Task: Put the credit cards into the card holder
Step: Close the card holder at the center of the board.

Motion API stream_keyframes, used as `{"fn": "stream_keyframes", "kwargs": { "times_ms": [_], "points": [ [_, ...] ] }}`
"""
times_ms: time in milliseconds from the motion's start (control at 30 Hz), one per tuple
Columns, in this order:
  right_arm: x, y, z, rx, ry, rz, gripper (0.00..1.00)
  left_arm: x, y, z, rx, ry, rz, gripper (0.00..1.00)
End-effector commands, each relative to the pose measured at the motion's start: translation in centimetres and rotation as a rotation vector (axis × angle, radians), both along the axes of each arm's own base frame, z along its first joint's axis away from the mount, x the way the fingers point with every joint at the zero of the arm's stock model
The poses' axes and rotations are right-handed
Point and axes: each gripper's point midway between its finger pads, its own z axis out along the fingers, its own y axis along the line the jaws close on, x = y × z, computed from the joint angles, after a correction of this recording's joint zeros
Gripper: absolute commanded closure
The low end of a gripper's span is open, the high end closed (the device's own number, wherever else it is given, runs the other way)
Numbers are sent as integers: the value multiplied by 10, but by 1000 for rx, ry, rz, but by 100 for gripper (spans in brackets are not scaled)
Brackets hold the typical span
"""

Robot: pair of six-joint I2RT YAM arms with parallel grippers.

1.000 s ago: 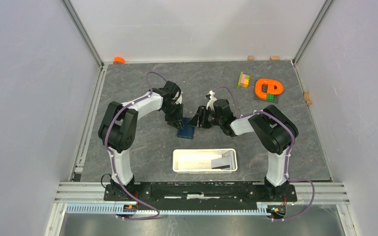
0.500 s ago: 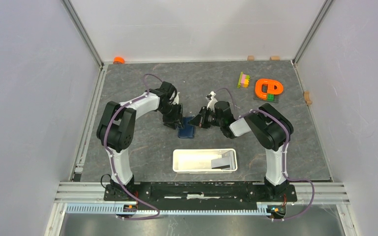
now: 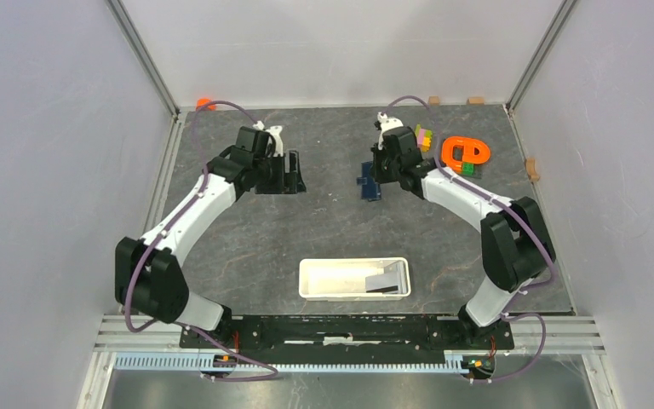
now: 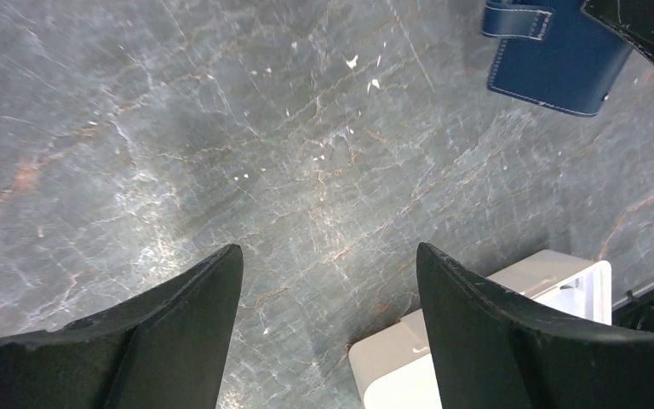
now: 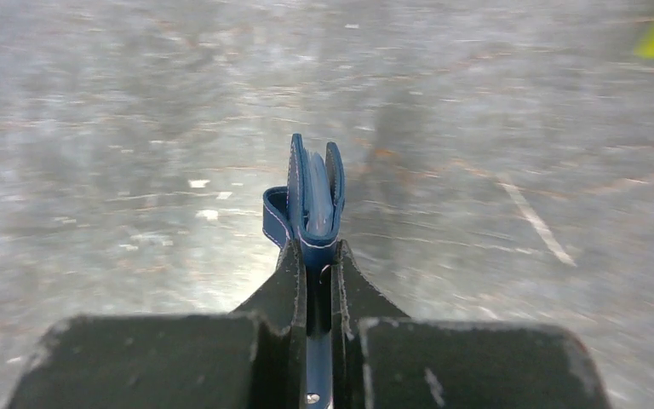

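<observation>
My right gripper (image 3: 371, 181) is shut on the card holder (image 3: 368, 184), a navy folding wallet. It holds the wallet off the table, right of centre toward the back. The right wrist view shows the card holder (image 5: 312, 198) edge-on between the closed fingers of the gripper (image 5: 315, 252), its snap tab hanging to the left. My left gripper (image 3: 296, 174) hangs open and empty to the wallet's left. From the left wrist, the gripper (image 4: 329, 251) is spread wide above bare table, with the card holder (image 4: 553, 60) at the upper right. A grey credit card (image 3: 382, 282) lies in the white tray (image 3: 308, 279).
The long white tray (image 4: 553, 277) stands near the arm bases. An orange U-shaped piece (image 3: 465, 153) and a stack of coloured blocks (image 3: 422, 138) sit at the back right. Small wooden blocks (image 3: 475, 100) and an orange cap (image 3: 205, 104) lie by the back wall.
Both arms have swung toward the far side. The right gripper closed on the card holder and lifted it off the table. The left gripper opened and drew away to the left.
</observation>
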Motion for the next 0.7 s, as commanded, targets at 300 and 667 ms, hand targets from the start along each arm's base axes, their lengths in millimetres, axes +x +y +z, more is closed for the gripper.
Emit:
{"fn": "stream_keyframes", "kwargs": {
  "times_ms": [300, 667],
  "points": [
    [-24, -94, 15, -914, 128, -191, 100, 6, 19, 14, -3, -86, 50, 19],
    [-14, 6, -39, -1000, 150, -58, 96, 7, 30, 15, 23, -98, 89, 19]
  ]
}}
